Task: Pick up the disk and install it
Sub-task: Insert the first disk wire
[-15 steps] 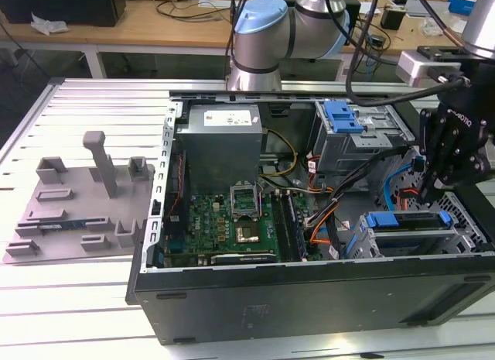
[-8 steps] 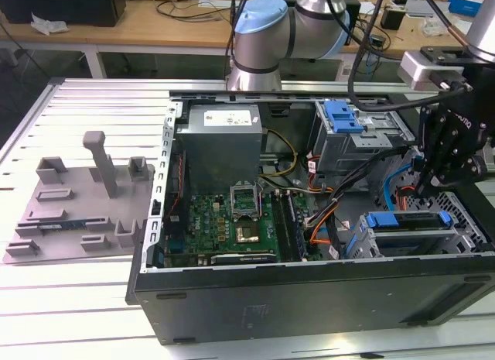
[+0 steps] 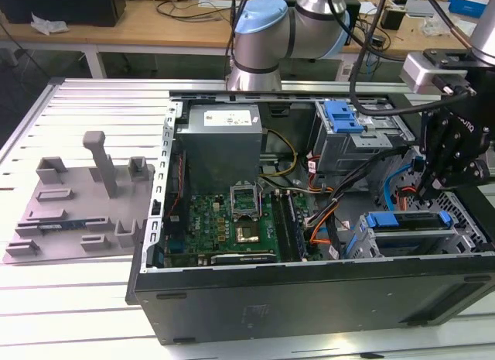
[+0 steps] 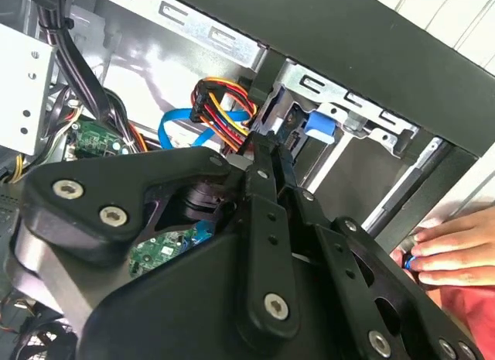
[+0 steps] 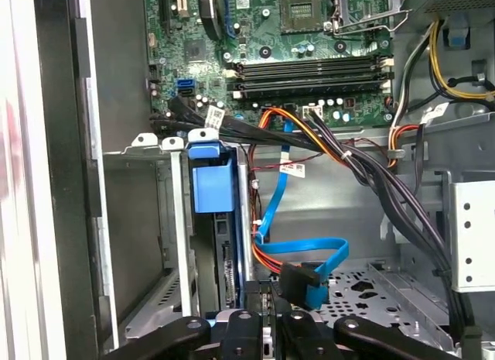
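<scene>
Rails of the drive cage [image 3: 370, 248] hold the disk [image 3: 406, 238], which sits fully inside the cage in the exterior view, with its blue carrier bracket along one edge and the silver body next to it. In the first wrist view the disk [image 5: 210, 182] shows edge-on in a slot of the cage [image 5: 172, 213], the blue bracket tab at its outer end. The gripper [image 3: 422, 191] hangs just above the cage and apart from the disk. In the first wrist view the gripper [image 5: 267, 292] stands just beside the disk's slot, on the cage's open side, its fingers [image 5: 255, 302] drawn together. The second wrist view shows the same closed pair [image 4: 271, 155]. A black connector [image 5: 296, 279] on a blue data cable [image 5: 305, 248] lies right at the fingertips; whether it touches them cannot be told. Past the cage lies the motherboard [image 5: 309, 35]. Outside the cage's far wall, a person's hand [image 4: 456, 248] is held away from the case.
</scene>
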Tool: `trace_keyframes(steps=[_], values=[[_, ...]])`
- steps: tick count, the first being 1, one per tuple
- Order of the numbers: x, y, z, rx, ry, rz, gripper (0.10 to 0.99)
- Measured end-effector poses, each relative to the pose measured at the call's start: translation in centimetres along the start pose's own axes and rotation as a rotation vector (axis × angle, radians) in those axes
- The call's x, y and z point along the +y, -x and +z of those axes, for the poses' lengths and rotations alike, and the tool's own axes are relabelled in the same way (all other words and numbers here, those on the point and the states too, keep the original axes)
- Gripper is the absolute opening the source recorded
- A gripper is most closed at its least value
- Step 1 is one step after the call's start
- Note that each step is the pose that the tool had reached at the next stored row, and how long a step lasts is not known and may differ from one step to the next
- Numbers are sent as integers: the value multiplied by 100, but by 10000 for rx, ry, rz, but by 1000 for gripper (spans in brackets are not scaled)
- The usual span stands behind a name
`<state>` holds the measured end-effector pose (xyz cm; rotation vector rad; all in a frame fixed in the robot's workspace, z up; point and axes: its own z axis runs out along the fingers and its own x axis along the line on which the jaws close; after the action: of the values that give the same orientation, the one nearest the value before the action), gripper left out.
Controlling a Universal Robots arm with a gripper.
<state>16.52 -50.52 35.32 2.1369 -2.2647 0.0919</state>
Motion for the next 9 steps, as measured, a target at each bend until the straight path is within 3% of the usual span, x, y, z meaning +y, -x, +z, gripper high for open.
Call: trace_keyframes(steps=[1,4,5,9], values=[[-1,-12,0,-32,2,1,165],[-5,-79,1,-275,16,6,165],[-6,-100,1,-315,19,7,165],[-8,-138,4,-321,18,7,165]])
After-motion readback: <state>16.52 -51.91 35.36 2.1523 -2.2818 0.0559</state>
